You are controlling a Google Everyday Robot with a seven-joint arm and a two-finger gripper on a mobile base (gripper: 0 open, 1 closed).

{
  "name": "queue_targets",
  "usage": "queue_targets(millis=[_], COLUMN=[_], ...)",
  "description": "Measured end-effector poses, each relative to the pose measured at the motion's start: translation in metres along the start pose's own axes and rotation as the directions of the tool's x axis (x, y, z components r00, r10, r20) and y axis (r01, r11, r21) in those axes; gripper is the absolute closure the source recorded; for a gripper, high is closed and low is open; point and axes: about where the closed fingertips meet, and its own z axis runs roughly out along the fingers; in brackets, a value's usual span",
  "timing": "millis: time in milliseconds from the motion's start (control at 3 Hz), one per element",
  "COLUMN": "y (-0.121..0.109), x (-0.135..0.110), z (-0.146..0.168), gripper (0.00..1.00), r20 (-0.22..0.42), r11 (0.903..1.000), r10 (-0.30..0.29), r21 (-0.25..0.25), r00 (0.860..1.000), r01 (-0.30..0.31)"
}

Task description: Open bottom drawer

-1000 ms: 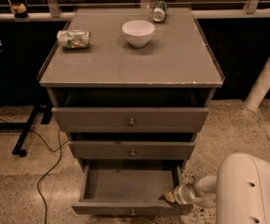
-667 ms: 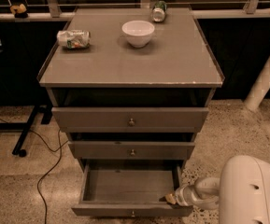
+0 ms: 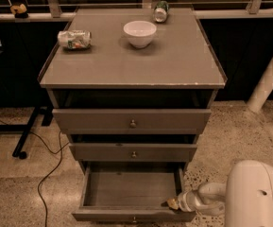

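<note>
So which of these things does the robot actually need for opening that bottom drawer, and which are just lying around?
Part of the job:
- bottom drawer, pulled out
- hand, at the drawer's front right corner

Just lying about:
- white bowl, crushed can and green container on the cabinet top
- top drawer and middle drawer
- floor cable

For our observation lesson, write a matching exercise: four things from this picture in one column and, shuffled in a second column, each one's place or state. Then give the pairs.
1 white bowl
2 crushed can
3 bottom drawer
4 gripper

A pulled out
B at the open drawer's right front corner
C on its side, left on the cabinet top
D upright, middle of the top

Pairs: 1-D, 2-C, 3-A, 4-B
</note>
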Motion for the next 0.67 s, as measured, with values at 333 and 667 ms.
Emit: queue_targets(millis=[333, 667], y=[0.004, 0.009], x=[-0.019, -0.050], z=[-0.017, -0.050], gripper=[0.81, 0.58], r20=[0.058, 0.139], r11=[0.9996, 0.9971], r10=[-0.007, 0.009], r21=[0.029, 0.073], r00=[0.998, 0.990], r01=[0.005, -0.019])
